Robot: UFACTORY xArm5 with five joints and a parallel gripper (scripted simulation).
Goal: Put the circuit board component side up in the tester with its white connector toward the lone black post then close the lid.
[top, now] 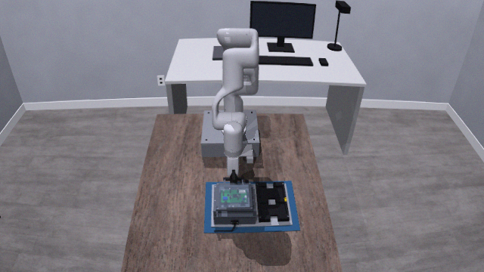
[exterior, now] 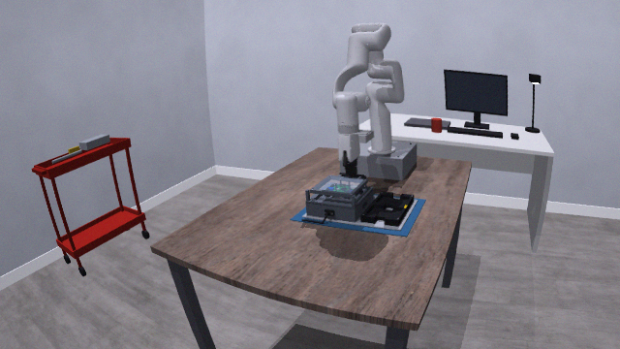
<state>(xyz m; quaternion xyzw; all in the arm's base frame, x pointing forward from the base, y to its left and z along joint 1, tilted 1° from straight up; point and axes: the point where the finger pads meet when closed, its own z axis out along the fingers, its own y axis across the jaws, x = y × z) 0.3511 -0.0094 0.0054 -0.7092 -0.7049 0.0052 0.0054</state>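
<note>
The grey tester (top: 234, 204) stands on the left half of a blue mat, also in the exterior view (exterior: 338, 199). Its see-through lid lies down flat over it. The green circuit board (top: 232, 196) lies flat inside under the lid, component side up (exterior: 342, 184). The black tray (top: 272, 202) to the tester's right is empty (exterior: 390, 207). My gripper (top: 233, 177) (exterior: 350, 171) points down at the far edge of the lid, by its handle. Its fingers stand slightly apart and grip nothing. The pins and the black post are too small to make out.
The blue mat (top: 251, 227) lies near the middle of the wooden table. The robot's grey base (top: 231, 140) stands just behind the tester. A black cable (top: 230, 227) leaves the tester's front. A red cart (exterior: 87, 194) stands far to the left, a white desk (exterior: 465, 138) behind.
</note>
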